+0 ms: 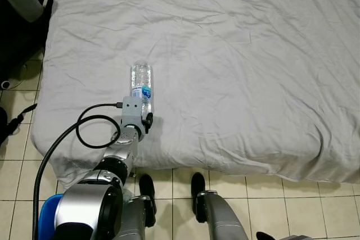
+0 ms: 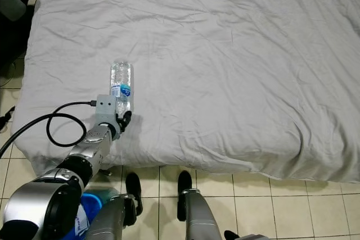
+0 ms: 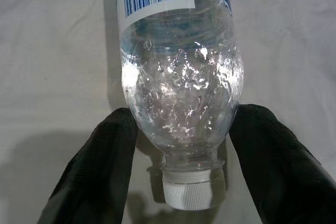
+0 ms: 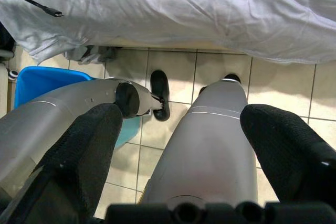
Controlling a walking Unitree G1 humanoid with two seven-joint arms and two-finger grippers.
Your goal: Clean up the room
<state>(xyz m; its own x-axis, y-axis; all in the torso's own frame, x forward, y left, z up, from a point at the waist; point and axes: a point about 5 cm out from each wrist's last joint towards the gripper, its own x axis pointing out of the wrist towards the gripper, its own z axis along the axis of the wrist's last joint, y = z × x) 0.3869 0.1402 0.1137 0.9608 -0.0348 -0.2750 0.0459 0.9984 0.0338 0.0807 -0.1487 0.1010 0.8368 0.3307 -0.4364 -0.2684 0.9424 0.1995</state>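
The clear plastic water bottle (image 1: 142,86) lies on the white-sheeted bed (image 1: 242,71), not yet lifted. The left tool (image 3: 181,145) brackets its neck, fingers spread, seemingly touching; the right tool (image 4: 181,150) hangs released. Judged from this, cleanup has barely begun.

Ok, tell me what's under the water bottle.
The water bottle lies on the bed's wrinkled white sheet. The left end effector straddles its neck; anything beneath the sheet is hidden.

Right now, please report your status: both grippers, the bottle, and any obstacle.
Left gripper open, fingers astride neck of clear plastic water bottle lying on white bed sheet. Right gripper open, idle over tiled floor. No obstacle seen.
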